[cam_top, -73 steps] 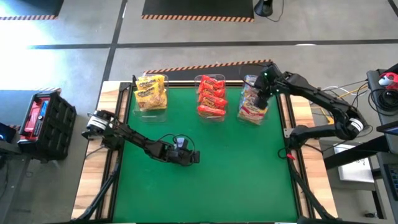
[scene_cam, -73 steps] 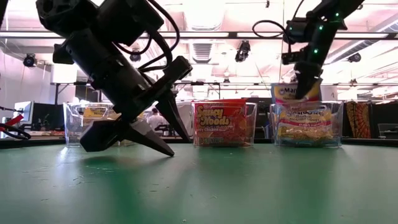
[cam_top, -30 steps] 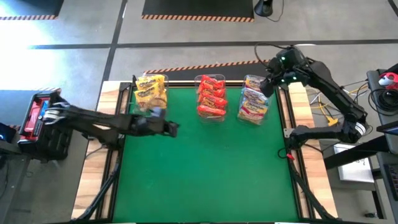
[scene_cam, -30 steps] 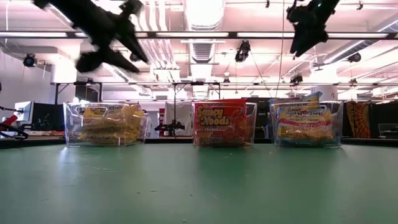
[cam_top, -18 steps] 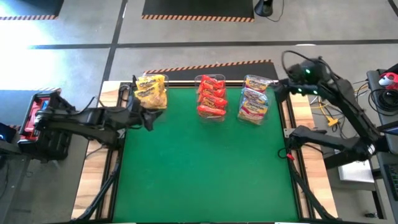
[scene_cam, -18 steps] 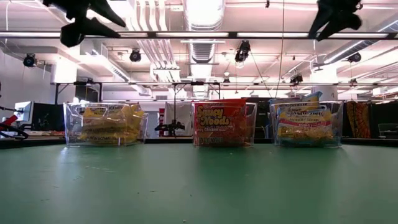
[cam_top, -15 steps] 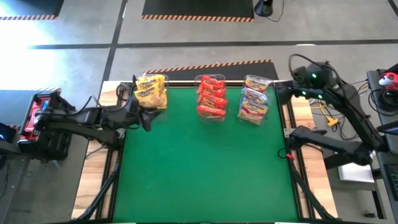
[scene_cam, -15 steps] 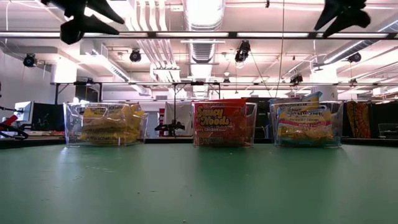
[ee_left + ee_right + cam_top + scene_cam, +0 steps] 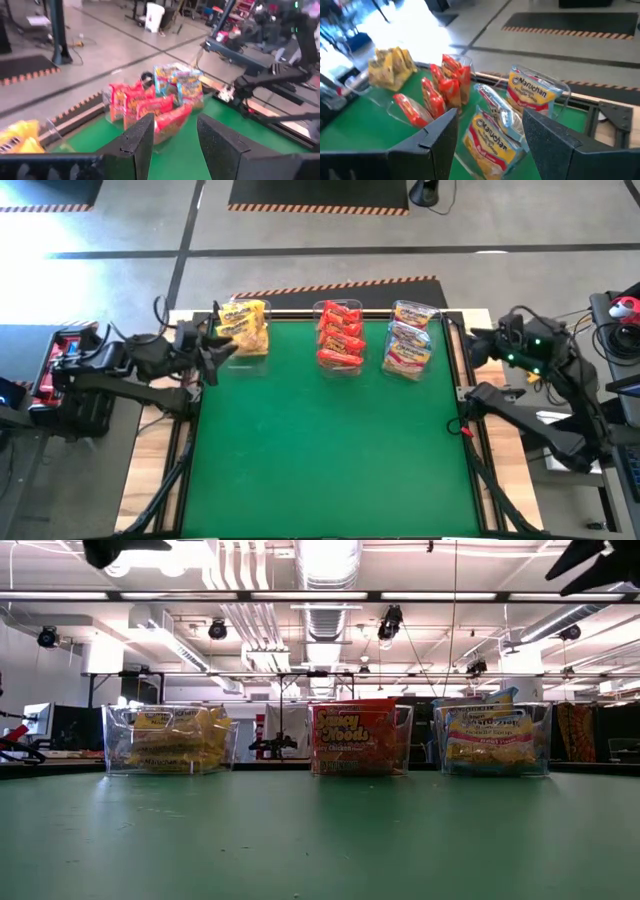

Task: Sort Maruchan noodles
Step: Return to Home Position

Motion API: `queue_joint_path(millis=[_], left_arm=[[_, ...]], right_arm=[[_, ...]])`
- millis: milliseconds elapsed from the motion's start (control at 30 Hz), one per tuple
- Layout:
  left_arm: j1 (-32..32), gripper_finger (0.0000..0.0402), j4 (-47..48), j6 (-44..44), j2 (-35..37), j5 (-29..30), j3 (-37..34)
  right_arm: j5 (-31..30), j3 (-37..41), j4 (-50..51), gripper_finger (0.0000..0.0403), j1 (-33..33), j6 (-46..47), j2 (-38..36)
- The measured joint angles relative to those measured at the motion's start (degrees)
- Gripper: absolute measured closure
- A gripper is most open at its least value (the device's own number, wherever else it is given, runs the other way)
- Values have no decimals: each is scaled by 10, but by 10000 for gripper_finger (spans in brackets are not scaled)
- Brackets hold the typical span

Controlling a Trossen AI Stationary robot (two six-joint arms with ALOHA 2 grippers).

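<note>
Three clear bins stand in a row at the far edge of the green mat. The left one holds yellow Maruchan noodles (image 9: 243,328), the middle one red packets (image 9: 340,335) and the right one pale multicoloured packets (image 9: 408,340). Several packets stick out above the bin rims. My left gripper (image 9: 212,345) hangs open above the table's left edge, beside the yellow bin, with nothing between its fingers (image 9: 175,122). My right gripper (image 9: 478,346) hangs open above the right edge, beside the pale bin, and is also empty (image 9: 490,114). Both show only at the top corners of the low view.
The green mat (image 9: 330,450) lies bare in front of the bins. Wooden rails run along the table's left and right sides (image 9: 150,470). A black crate with red contents (image 9: 70,375) stands off the table to the left. Cables and gear (image 9: 620,315) lie to the right.
My left gripper has drawn back from over the mat toward the table's left edge, rising and rolling as it went. My right gripper has pulled away from above the pale bin toward the right edge. The pale packet it held is now in that bin, and the bins have stayed still.
</note>
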State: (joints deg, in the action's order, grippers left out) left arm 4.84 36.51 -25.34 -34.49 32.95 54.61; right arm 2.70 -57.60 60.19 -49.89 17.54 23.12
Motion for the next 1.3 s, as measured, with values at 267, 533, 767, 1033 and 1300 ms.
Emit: queue_joint_path(millis=[267, 533, 767, 1033, 1300], left_arm=[[0, 267, 6, 23, 1, 41, 16], [0, 267, 5, 18, -4, 67, 16], [0, 267, 5, -6, -3, 67, 16], [0, 267, 4, -31, -4, 70, 16], [0, 267, 5, -37, -4, 70, 15]], right_arm=[[-4, 120, -62, 195, 0, 64, -107], [3, 258, -193, 195, 0, 108, -179], [36, 362, -320, 195, 0, 143, -190], [33, 435, -401, 195, 0, 164, -189], [17, 475, -399, 195, 0, 156, -189]])
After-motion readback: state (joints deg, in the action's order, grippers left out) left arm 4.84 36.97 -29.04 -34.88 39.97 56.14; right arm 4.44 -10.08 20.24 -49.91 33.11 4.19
